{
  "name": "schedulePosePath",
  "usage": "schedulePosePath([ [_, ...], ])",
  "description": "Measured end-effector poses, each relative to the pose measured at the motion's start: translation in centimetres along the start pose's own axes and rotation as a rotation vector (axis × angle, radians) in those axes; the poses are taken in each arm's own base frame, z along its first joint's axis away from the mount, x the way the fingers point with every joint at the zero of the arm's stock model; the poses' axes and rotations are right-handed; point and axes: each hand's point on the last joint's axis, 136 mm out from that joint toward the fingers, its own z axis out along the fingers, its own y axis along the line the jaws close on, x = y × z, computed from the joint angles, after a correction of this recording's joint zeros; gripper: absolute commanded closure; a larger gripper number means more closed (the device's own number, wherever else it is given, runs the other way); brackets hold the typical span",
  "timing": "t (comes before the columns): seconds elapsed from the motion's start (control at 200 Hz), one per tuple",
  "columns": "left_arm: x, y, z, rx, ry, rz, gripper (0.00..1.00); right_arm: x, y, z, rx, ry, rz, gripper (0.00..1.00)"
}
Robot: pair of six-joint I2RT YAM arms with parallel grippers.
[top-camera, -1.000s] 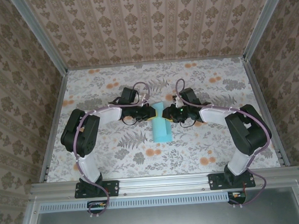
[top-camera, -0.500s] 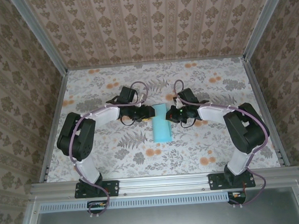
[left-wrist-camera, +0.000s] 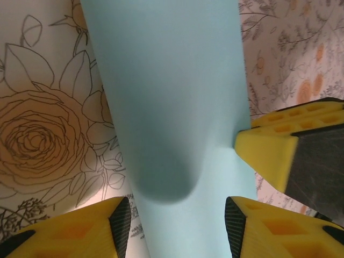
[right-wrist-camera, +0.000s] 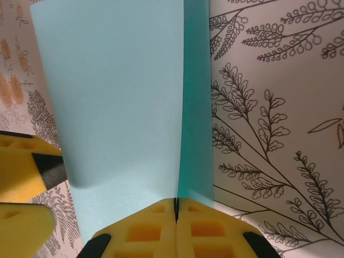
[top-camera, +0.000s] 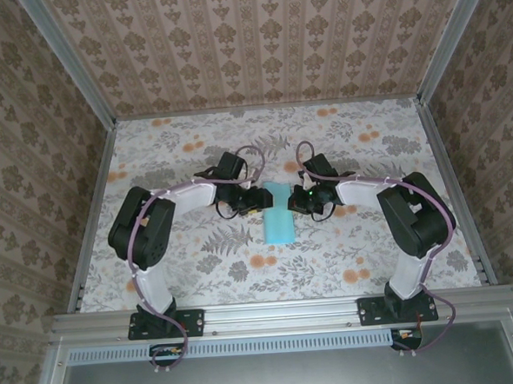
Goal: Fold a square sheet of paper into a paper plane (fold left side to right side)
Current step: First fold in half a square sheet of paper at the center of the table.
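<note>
Since a second ago, the raised flap of the square sheet of paper (top-camera: 277, 215) has dropped flat and the left fingers (top-camera: 259, 199) have parted. From above, the folded strip is lying mid-desk (top-camera: 200, 274) between both arms. The left wrist view is showing those fingers (left-wrist-camera: 80, 231) standing apart astride the paper (left-wrist-camera: 172, 107). The right wrist view is showing the right fingers (right-wrist-camera: 145, 231) pressing together, pinching the paper's edge (right-wrist-camera: 118, 97). Being thin, light and floppy, it is probably best pinched at an edge.
</note>
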Motion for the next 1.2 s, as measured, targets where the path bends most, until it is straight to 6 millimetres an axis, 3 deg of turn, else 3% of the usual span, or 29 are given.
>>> schedulePosePath([
  [0.335,0.2,1.2,1.3,-0.061,0.022,-0.02,0.57,0.1,-0.2,0.2,0.004,0.004,-0.001,0.89],
  [0.615,0.2,1.4,1.4,-0.099,0.024,-0.022,0.59,-0.4,-0.7,0.0,0.042,-0.024,-0.026,0.7],
  [0.735,0.2,1.5,1.5,-0.104,0.028,-0.025,0.59,-1.1,-0.8,-1.4,0.082,-0.078,-0.05,0.6],
  [0.89,0.2,1.5,1.6,-0.118,0.033,-0.026,0.59,-2.6,-0.3,-4.7,0.106,-0.204,-0.073,0.5],
  [1.02,0.2,1.5,1.6,-0.127,0.036,-0.027,0.59,-2.9,-1.3,-6.8,0.145,-0.286,-0.067,0.45],
  [1.2,0.3,1.6,1.6,-0.139,0.04,-0.027,0.6,-2.9,-2.9,-7.9,0.193,-0.329,-0.05,0.41],
])
